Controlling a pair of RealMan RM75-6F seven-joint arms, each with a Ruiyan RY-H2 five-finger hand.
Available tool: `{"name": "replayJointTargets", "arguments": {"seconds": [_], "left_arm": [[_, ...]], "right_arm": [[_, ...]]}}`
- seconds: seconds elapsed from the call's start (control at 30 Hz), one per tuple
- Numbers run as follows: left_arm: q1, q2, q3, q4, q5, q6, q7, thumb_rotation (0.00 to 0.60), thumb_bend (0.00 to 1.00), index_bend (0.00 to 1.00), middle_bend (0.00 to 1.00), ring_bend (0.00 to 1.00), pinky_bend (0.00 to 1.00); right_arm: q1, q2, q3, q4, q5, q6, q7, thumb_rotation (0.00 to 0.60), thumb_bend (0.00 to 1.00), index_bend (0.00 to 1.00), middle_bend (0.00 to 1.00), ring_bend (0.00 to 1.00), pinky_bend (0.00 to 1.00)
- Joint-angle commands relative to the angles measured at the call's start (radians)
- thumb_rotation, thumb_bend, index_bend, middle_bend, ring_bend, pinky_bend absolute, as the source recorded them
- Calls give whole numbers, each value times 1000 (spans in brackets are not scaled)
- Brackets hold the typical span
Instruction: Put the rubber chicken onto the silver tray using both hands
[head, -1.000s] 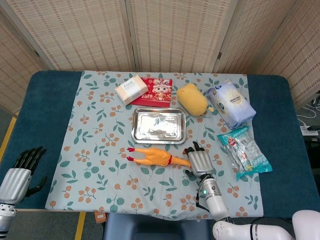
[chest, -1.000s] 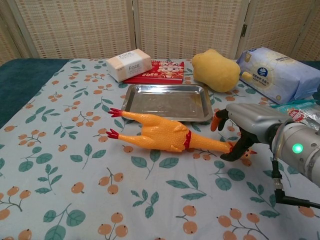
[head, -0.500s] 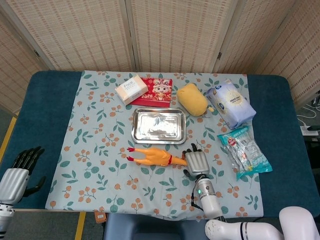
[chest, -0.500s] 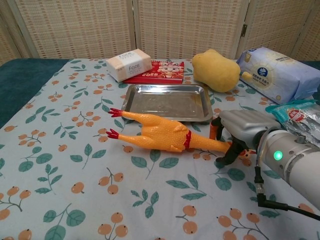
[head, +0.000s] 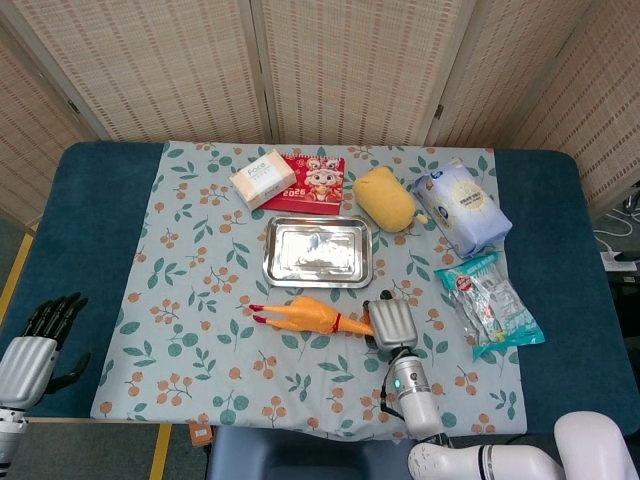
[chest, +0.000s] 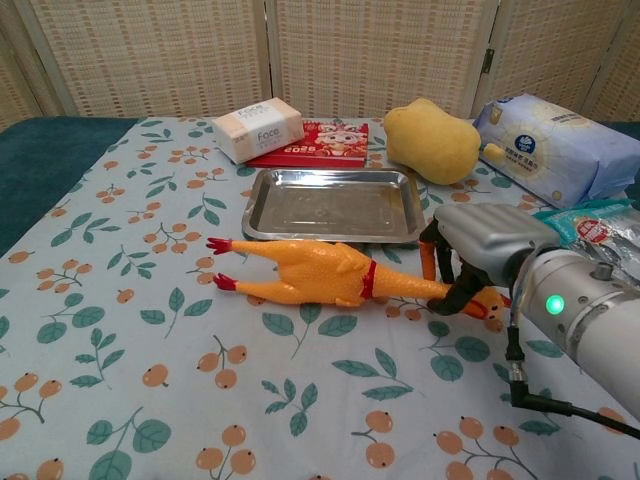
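The orange rubber chicken (head: 308, 316) (chest: 310, 275) lies on the flowered cloth just in front of the silver tray (head: 318, 252) (chest: 330, 205), red feet to the left, head to the right. My right hand (head: 392, 322) (chest: 480, 235) grips the chicken's neck beside its head, with fingers and thumb curled around it. In the chest view the neck end looks slightly raised. The tray holds nothing. My left hand (head: 35, 340) hangs far off at the table's front left corner with its fingers apart and nothing in it. The chest view does not show it.
Behind the tray stand a tissue box (head: 263, 178), a red booklet (head: 312, 183) and a yellow plush (head: 384, 198). A blue wipes pack (head: 460, 208) and a clear snack bag (head: 490, 300) lie to the right of my right hand.
My right hand closed around the chicken's neck. The chicken shifted left and turned a little, its feet swinging toward the table's front.
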Motion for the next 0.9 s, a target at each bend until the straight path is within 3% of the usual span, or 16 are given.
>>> {"name": "replayJointTargets", "arguments": {"seconds": [0.03,0.27,0.53,0.63,0.9], "left_arm": [[-3,-4,3,2,3,-6,8,600,426,0,0,0,70],[-20,-38,10,1,41,-14,55,600,426,0,0,0,96],[-133,-8,1,-119,103,-138,111,600,425,0,0,0,112],[-193,0,-31,-199,80,-219,196,600,422,0,0,0,117],[-298,-48,-106,-371,-106,-386,542,600,377,0,0,0,131]], "right_arm": [[-14,25,-20,-5,-112,13,94,600,363,913,694,803,999],[-17,46,-9,7,-241,3,240,600,372,922,701,826,1000],[20,45,27,-23,-235,-40,211,600,372,923,702,826,1000],[46,11,49,-13,-209,-47,167,600,372,923,702,826,1000],[108,-83,116,-4,-163,-21,73,600,372,923,701,826,1000]]}}
